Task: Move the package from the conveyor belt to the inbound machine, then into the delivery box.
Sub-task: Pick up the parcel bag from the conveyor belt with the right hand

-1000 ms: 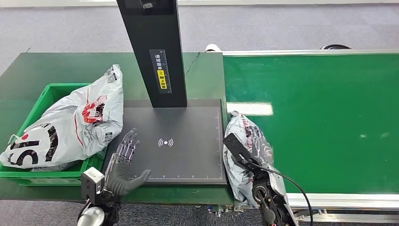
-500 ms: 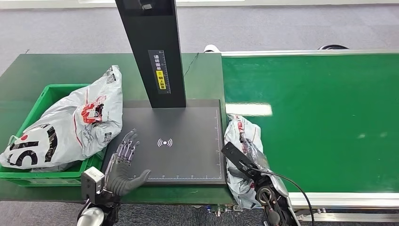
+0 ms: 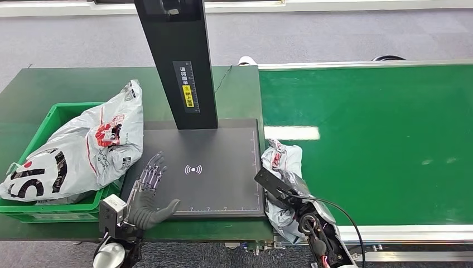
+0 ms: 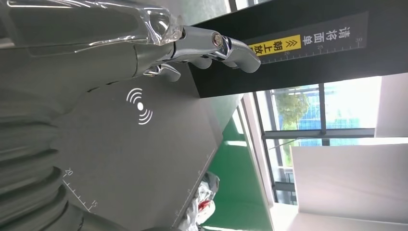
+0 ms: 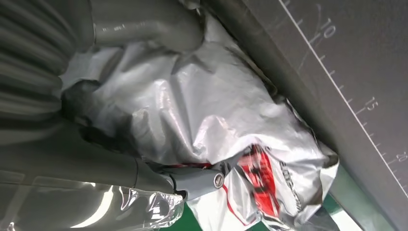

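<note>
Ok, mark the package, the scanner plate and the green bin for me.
package (image 3: 283, 161), head view, crumpled top end.
scanner plate (image 3: 223, 167), head view, bare surface.
green bin (image 3: 53, 209), head view, near rim.

Package (image 3: 281, 167) shifted left along conveyor belt (image 3: 379, 145), now pressed against right edge of inbound machine platform (image 3: 206, 167). Bag more bunched and crumpled than 1.0 s ago, far end drawn nearer, footprint shorter. Right hand (image 5: 144, 159) gripping package moved left with it; right forearm also further left. Whole head view drifted slightly: machine column and table edges sit a little left — camera motion, not objects.
</note>
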Action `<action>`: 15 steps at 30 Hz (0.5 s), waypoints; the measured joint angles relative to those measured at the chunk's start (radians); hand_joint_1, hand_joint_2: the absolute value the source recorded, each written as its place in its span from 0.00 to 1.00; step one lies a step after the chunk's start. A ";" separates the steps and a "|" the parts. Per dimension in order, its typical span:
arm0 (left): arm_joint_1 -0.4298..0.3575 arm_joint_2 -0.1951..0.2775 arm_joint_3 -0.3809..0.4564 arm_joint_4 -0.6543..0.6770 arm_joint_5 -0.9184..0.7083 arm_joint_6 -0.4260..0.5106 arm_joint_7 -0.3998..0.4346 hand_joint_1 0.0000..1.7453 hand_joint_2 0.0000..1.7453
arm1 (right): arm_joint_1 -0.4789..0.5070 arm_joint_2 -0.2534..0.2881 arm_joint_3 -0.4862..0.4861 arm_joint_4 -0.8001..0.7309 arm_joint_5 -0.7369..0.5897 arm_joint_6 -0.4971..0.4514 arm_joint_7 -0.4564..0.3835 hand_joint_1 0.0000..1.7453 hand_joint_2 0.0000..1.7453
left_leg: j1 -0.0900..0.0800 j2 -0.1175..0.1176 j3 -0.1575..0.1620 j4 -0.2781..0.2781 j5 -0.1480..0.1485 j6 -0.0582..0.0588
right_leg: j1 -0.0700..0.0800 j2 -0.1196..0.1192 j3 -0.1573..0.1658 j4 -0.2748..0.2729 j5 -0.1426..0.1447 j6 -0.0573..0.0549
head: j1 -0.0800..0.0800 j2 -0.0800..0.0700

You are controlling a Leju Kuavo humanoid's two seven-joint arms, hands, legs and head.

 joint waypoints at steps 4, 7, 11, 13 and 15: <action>0.000 0.000 0.000 0.000 0.000 0.000 0.000 0.00 1.00 | -0.006 -0.001 0.000 0.008 0.000 -0.002 0.000 1.00 1.00 | 0.000 0.000 0.000 0.000 0.000 0.000 | 0.000 0.000 -0.001 0.000 0.000 0.000 | 0.000 0.000; 0.000 0.000 0.000 0.000 0.000 0.000 0.000 0.00 1.00 | -0.006 -0.001 0.000 0.010 0.000 -0.004 -0.002 1.00 1.00 | 0.000 0.000 0.000 0.000 -0.001 0.000 | 0.000 0.000 -0.001 0.000 0.000 0.000 | 0.000 0.000; 0.003 0.000 0.000 0.000 0.000 0.000 0.000 0.00 1.00 | -0.004 -0.003 0.000 0.010 -0.001 -0.016 -0.005 1.00 1.00 | 0.000 0.000 -0.002 0.000 -0.001 0.000 | 0.000 0.000 -0.002 0.000 -0.001 0.000 | 0.000 0.000; 0.005 0.000 0.001 0.000 0.000 0.000 0.000 0.00 1.00 | -0.001 -0.003 -0.001 0.010 -0.008 -0.028 -0.014 1.00 1.00 | 0.000 -0.001 -0.002 0.000 -0.001 0.000 | 0.000 0.000 -0.003 0.000 -0.001 0.000 | 0.000 0.000; 0.010 0.000 0.001 -0.002 0.005 0.001 -0.005 0.00 1.00 | 0.007 -0.003 -0.003 0.004 -0.025 -0.052 -0.035 1.00 1.00 | 0.000 -0.002 -0.003 0.000 -0.001 0.000 | 0.000 -0.001 -0.003 0.000 -0.001 0.000 | 0.000 0.000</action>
